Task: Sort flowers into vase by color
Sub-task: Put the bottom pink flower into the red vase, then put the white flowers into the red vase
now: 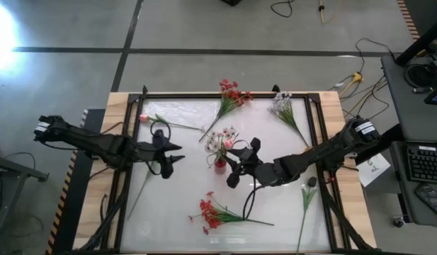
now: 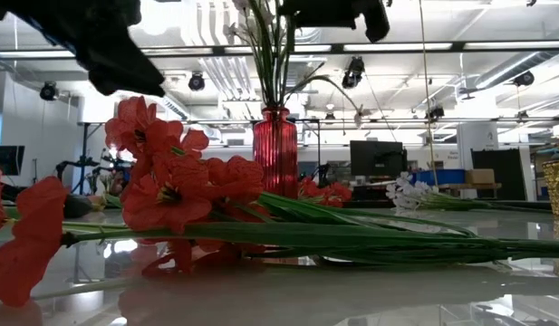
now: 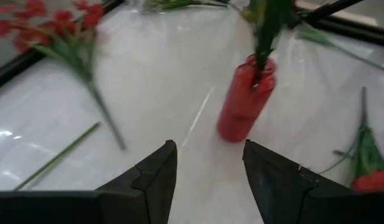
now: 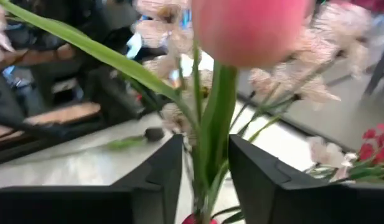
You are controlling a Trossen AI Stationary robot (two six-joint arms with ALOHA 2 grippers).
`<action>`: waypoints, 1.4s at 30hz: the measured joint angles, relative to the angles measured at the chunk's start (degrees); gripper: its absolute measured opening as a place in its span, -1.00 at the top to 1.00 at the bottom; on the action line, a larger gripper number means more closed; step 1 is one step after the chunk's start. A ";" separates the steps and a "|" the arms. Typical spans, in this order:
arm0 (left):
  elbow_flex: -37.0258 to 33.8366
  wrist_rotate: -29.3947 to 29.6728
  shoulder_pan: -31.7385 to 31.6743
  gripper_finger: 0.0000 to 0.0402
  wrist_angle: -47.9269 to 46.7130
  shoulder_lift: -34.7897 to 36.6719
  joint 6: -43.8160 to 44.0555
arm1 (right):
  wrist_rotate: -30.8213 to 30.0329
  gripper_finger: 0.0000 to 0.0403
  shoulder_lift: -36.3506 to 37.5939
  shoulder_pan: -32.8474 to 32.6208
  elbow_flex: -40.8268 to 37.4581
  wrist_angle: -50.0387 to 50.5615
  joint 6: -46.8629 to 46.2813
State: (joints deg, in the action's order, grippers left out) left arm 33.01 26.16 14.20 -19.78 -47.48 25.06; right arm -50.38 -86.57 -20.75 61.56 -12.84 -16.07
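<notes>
Hovering left of the red vase (image 1: 219, 165), left gripper (image 1: 177, 157) is sitting with fingers apart, holding nothing; right gripper (image 4: 205, 163) is standing over the vase, fingers parted around the pink bud (image 4: 249, 28) stem in it; red spray (image 1: 212, 213) is lying near the front edge

Both arms matte black, slim jointed links, white labels at the shoulder ends at 9 and 3 o'clock. Left gripper (image 1: 177, 157): two black wedge-shaped fingers (image 3: 153, 180), flat inner faces. Right gripper (image 1: 238, 168) has the same black angular moulded fingers (image 4: 159, 177).
</notes>
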 joint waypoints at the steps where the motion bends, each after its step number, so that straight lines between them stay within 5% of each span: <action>1: 0.00 0.52 0.00 0.14 -0.77 0.73 0.39 | 0.83 0.33 0.50 -0.14 1.68 5.55 -2.21; 10: -0.04 1.40 0.00 0.14 -7.64 4.55 2.03 | 9.58 0.06 1.47 -1.14 26.31 62.06 -21.86; 17: -0.09 3.30 0.00 0.14 -7.16 4.19 -0.23 | 13.35 0.00 2.20 1.12 38.94 89.70 -38.99; 25: -1.70 4.86 0.00 0.14 -6.28 2.30 -0.77 | 20.58 0.00 3.61 14.88 37.29 95.48 -40.90; 34: -1.81 4.43 0.00 0.14 -6.43 -0.54 2.10 | 35.58 0.00 3.00 42.10 28.19 95.49 -18.07; 42: -1.81 4.61 0.00 0.14 -6.35 -0.66 7.19 | 40.34 -0.01 3.75 56.93 14.24 93.67 -7.76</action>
State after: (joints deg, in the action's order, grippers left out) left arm 31.20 30.77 14.20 -26.13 -48.14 32.25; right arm -10.04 -82.83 36.18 75.80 80.83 -23.82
